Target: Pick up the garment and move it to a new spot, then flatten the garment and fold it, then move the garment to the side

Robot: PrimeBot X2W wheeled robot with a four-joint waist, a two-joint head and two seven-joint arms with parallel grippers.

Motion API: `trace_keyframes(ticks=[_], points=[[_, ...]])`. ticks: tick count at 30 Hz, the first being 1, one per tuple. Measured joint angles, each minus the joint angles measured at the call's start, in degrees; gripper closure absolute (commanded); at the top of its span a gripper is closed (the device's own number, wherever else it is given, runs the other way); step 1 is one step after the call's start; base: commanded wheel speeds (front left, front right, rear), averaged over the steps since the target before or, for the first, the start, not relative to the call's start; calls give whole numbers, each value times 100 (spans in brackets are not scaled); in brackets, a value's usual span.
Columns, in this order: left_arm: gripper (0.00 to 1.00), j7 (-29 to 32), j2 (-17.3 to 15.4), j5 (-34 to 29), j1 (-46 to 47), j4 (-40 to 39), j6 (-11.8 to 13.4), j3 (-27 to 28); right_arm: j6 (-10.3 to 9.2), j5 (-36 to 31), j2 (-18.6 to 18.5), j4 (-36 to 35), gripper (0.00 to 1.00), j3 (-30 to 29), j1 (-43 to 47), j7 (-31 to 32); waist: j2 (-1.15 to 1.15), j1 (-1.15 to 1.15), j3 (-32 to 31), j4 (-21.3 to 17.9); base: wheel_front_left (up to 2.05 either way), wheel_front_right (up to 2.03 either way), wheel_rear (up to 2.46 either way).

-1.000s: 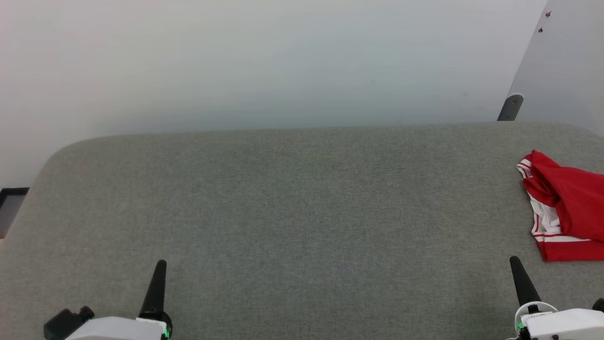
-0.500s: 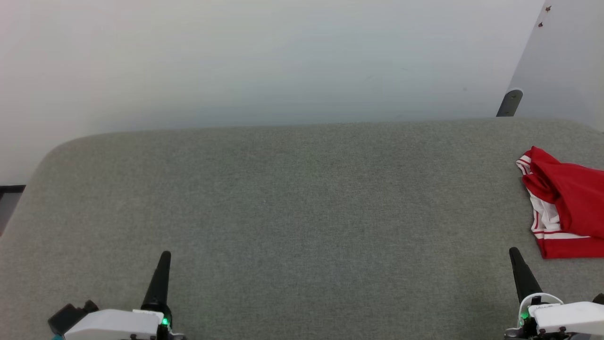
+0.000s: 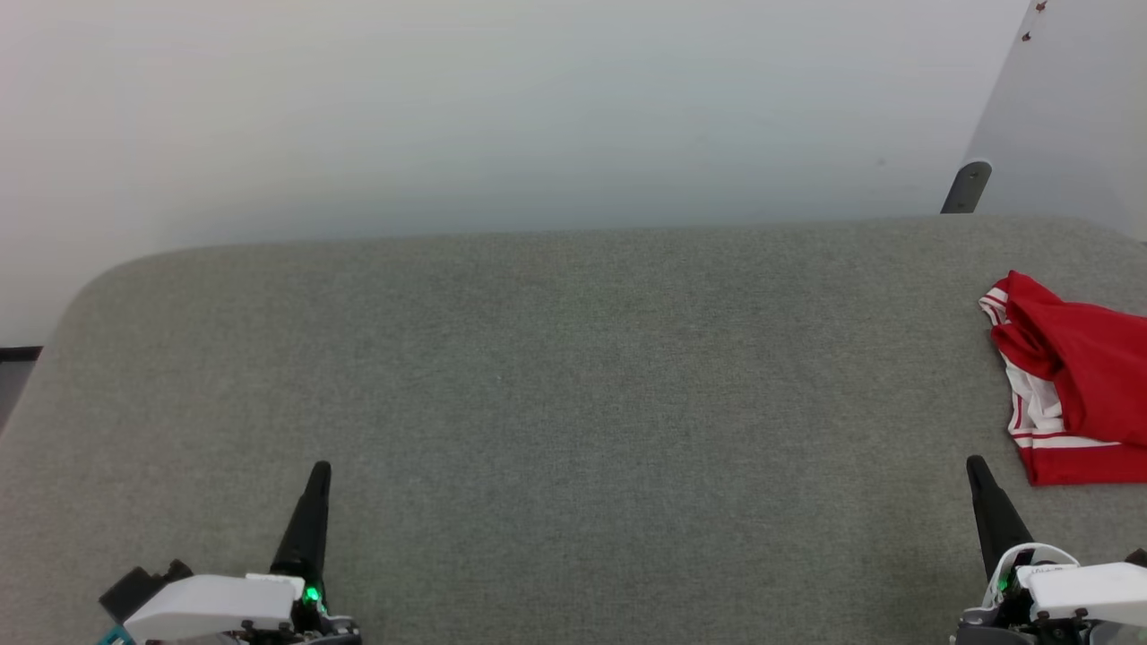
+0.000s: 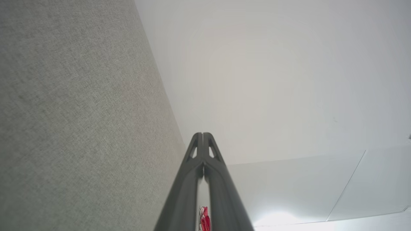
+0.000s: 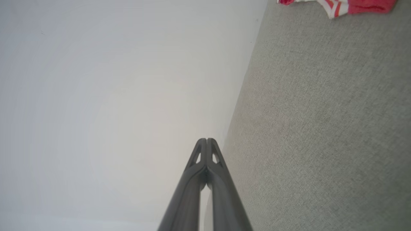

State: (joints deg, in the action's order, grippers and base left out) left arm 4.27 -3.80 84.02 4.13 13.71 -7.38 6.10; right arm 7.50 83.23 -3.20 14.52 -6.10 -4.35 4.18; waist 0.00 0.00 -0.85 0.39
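Observation:
The garment [image 3: 1080, 376], bright red with white and striped trim, lies bunched at the right edge of the grey fabric surface [image 3: 556, 376], partly cut off by the head view's border. A strip of it shows at the top of the right wrist view [image 5: 340, 4], and a sliver appears between the left fingers [image 4: 204, 220]. My left gripper [image 3: 319, 469] hovers at the lower left, shut and empty, fingertips pressed together [image 4: 203, 134]. At the lower right my right gripper [image 3: 973, 463] is likewise shut and empty [image 5: 206, 140], a short way in front and left of the garment.
A pale wall [image 3: 502, 116] rises behind the surface's rounded far edge. A white panel with a grey bracket [image 3: 968, 186] stands at the back right. A dark strip of floor [image 3: 13, 367] shows past the left edge.
The head view has shifted slightly, so the surface and garment sit a little higher in it. Both grippers reach a bit further up that view. Their jaws stayed shut.

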Motion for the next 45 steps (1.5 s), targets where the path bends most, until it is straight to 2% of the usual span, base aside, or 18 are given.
trace_keyframes(ticks=[23, 45], points=[[100, 230, 92, 831, 187, 34, 0, 38, -1, 900, 21, -35, 100, -43, -152, 240, 0, 0, 103, -39, 0, 0, 0], [100, 230, 97, 829, 191, 35, 0, 41, -1, 905, 23, -45, 100, -46, -183, 241, 0, 0, 103, -39, 0, 0, 0]])
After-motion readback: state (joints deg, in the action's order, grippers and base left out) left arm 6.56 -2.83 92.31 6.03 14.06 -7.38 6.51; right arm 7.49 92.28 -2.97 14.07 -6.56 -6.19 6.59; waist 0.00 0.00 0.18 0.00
